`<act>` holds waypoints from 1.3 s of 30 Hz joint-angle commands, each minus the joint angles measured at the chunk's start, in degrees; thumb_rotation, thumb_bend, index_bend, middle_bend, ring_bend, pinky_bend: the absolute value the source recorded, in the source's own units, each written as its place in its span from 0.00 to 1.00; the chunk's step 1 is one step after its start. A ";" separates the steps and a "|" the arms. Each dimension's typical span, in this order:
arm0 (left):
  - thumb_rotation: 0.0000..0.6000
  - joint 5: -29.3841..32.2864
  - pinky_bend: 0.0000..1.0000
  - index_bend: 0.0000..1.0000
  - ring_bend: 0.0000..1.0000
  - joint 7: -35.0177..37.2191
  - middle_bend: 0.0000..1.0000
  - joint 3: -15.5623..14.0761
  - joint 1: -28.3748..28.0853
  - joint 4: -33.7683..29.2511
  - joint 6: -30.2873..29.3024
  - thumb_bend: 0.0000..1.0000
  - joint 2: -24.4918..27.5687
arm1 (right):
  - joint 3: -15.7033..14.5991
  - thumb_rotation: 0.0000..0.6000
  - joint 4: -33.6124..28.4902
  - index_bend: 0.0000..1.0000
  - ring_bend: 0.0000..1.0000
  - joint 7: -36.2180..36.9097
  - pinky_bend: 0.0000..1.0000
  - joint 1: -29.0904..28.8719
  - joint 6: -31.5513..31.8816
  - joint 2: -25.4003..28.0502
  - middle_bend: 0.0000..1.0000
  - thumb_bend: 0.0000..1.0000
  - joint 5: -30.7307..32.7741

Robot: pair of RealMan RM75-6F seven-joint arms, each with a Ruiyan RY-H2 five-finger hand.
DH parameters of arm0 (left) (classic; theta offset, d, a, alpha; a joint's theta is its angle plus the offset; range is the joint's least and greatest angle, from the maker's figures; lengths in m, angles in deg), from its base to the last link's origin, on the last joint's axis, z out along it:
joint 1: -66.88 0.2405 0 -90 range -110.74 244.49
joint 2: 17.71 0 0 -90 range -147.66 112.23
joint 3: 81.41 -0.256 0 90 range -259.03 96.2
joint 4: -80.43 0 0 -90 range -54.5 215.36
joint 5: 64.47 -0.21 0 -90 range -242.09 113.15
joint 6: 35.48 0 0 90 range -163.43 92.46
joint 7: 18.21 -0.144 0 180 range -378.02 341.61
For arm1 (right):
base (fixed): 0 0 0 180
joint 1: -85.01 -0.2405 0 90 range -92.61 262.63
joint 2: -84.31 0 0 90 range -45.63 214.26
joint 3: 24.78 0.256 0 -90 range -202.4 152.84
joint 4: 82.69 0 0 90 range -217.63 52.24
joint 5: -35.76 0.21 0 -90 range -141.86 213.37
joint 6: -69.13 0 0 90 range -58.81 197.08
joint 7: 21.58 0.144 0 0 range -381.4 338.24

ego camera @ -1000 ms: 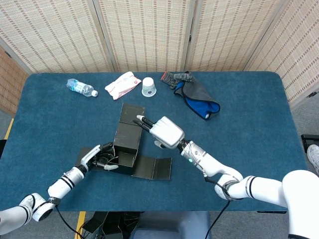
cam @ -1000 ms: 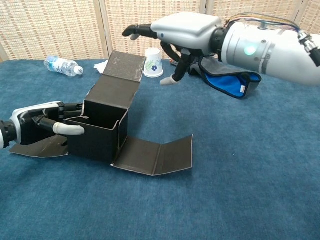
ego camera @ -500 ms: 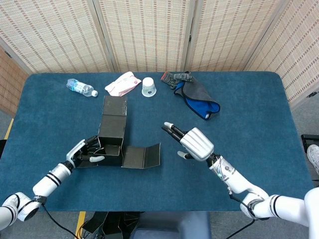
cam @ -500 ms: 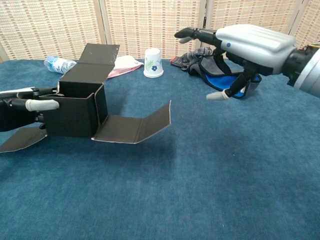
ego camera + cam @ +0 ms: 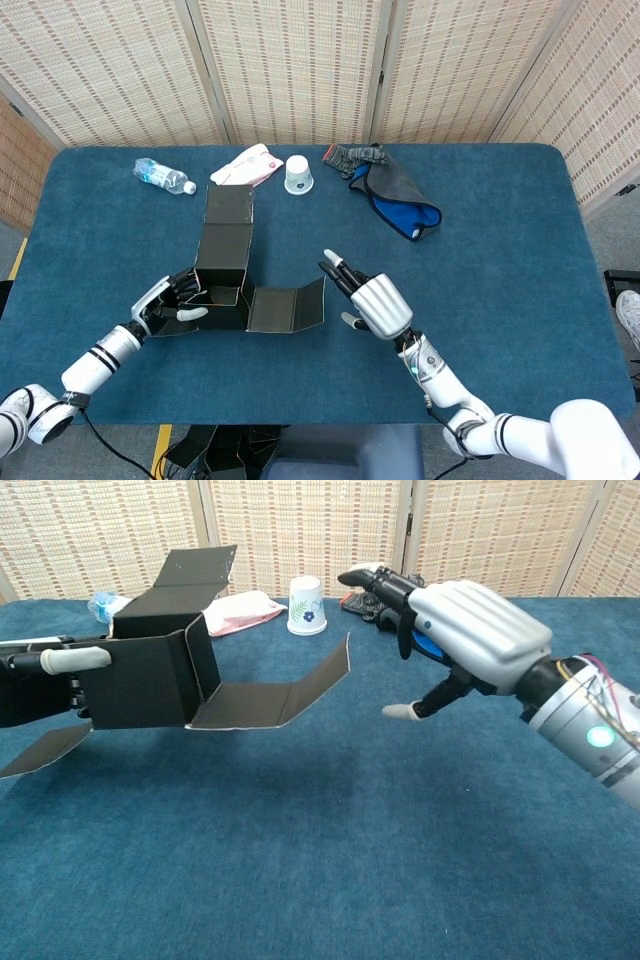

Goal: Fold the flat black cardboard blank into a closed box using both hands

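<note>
The black cardboard box (image 5: 222, 290) (image 5: 145, 675) is half formed, an open-topped cube with flaps spread out. One long flap (image 5: 227, 218) reaches toward the far side, a creased flap (image 5: 287, 308) (image 5: 275, 695) juts right with its end tilted up, and a small flap (image 5: 45, 750) hangs at the left. My left hand (image 5: 172, 303) (image 5: 40, 680) grips the box's near wall, thumb against its outer face, and holds it lifted off the table. My right hand (image 5: 368, 299) (image 5: 455, 640) hovers open to the right of the creased flap, fingers stretched out, touching nothing.
Along the far edge of the blue table (image 5: 500, 250) lie a water bottle (image 5: 163, 177), a pink and white packet (image 5: 243, 167), an upturned paper cup (image 5: 299, 174) (image 5: 307, 606) and a grey and blue cloth (image 5: 395, 190). A wicker screen stands behind.
My left hand carried the box leftward and lifted it off the table. My right hand left the far flap, swung away to the right, then came back toward the creased flap.
</note>
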 commanded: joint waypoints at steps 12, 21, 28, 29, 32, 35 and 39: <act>1.00 0.57 0.72 0.25 0.51 -1.93 0.27 1.34 -1.57 -5.41 1.55 0.09 1.24 | 5.13 1.00 15.98 0.00 0.50 6.18 0.92 -3.71 2.57 -15.66 0.00 0.00 -1.35; 1.00 0.07 0.72 0.24 0.51 -2.96 0.27 1.39 -2.69 -6.80 2.72 0.09 1.11 | 6.30 1.00 22.49 0.00 0.50 9.75 0.92 -6.03 4.14 -19.73 0.00 0.00 -2.33; 1.00 -0.25 0.72 0.24 0.51 -5.95 0.27 1.12 -3.25 -6.34 3.38 0.09 0.68 | 6.09 1.00 22.80 0.00 0.50 10.24 0.92 -6.91 4.02 -18.78 0.00 0.00 -2.96; 1.00 -0.20 0.72 0.24 0.51 -6.76 0.27 1.15 -3.26 -6.15 3.38 0.09 0.41 | 5.87 1.00 22.54 0.00 0.50 10.20 0.93 -7.12 3.64 -18.38 0.00 0.00 -3.14; 1.00 -0.19 0.72 0.23 0.51 -8.71 0.26 1.17 -3.14 -5.56 3.13 0.09 -0.60 | 5.32 1.00 22.19 0.00 0.52 9.90 0.94 -7.84 2.52 -17.61 0.00 0.00 -3.64; 1.00 -0.34 0.72 0.21 0.51 -11.04 0.25 1.10 -2.99 -4.47 2.81 0.09 -1.95 | 4.71 1.00 22.43 0.00 0.55 9.87 0.95 -8.81 0.94 -17.16 0.00 0.00 -4.12; 1.00 -0.29 0.71 0.20 0.51 -13.19 0.23 1.04 -2.97 -3.05 2.89 0.09 -3.66 | 3.63 1.00 24.38 0.00 0.57 8.87 0.96 -10.17 -0.88 -17.06 0.03 0.00 -5.09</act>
